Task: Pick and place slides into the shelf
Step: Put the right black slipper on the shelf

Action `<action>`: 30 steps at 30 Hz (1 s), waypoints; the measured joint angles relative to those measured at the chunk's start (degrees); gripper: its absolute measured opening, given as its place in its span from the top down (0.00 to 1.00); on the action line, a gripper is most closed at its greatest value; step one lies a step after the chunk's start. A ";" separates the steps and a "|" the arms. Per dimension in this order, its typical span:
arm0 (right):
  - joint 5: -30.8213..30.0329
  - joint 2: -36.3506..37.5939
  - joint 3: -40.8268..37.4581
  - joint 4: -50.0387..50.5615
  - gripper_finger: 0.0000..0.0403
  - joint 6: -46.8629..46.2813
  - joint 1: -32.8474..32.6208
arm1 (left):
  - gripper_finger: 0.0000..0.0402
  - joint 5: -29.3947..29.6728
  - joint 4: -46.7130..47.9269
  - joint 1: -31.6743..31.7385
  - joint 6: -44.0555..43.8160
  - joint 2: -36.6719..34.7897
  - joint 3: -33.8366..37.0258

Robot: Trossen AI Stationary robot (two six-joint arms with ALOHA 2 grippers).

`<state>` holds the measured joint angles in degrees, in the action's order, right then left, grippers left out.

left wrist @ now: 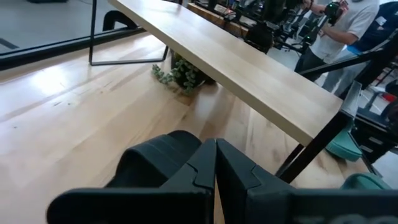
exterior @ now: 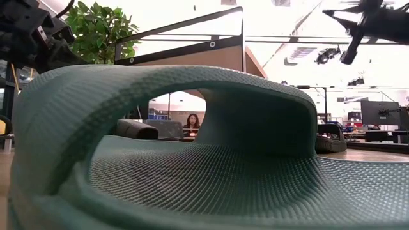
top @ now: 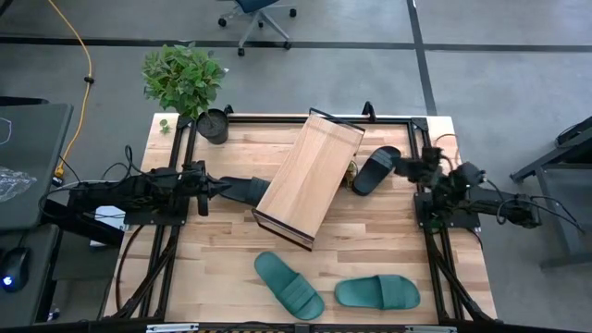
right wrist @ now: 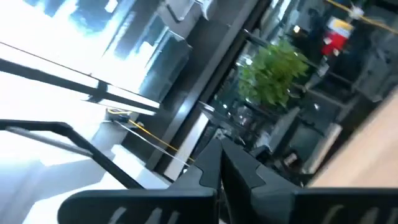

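Slides lie all around the shelf (top: 310, 178). One black slide (top: 242, 191) lies just left of it, long way pointing at the left gripper (top: 218, 187), whose jaws are shut and hold nothing. The right gripper (top: 400, 165), also shut and empty, is beside another black slide (top: 374, 171).

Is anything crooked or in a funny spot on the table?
Yes. The shelf sits skewed across the table, not square to its edges. No slides are on it: two teal slides lie near the front, and a black slide lies beside the shelf.
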<state>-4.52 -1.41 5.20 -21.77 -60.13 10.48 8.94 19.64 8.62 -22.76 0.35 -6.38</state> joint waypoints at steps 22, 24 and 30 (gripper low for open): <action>-6.23 -14.98 29.30 47.32 1.00 12.76 0.00 | 1.00 5.17 -0.11 -0.01 -0.24 -0.01 -0.01; -6.07 -17.71 32.09 51.17 1.00 14.97 0.00 | 1.00 5.17 -0.11 -0.01 -0.24 0.00 0.00; -12.50 -24.57 40.34 60.16 1.00 19.10 0.09 | 1.00 5.17 -0.13 -0.01 -0.26 0.01 0.00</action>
<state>-17.02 -25.98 45.54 38.38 -41.02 10.57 14.11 19.51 8.61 -23.03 0.35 -6.38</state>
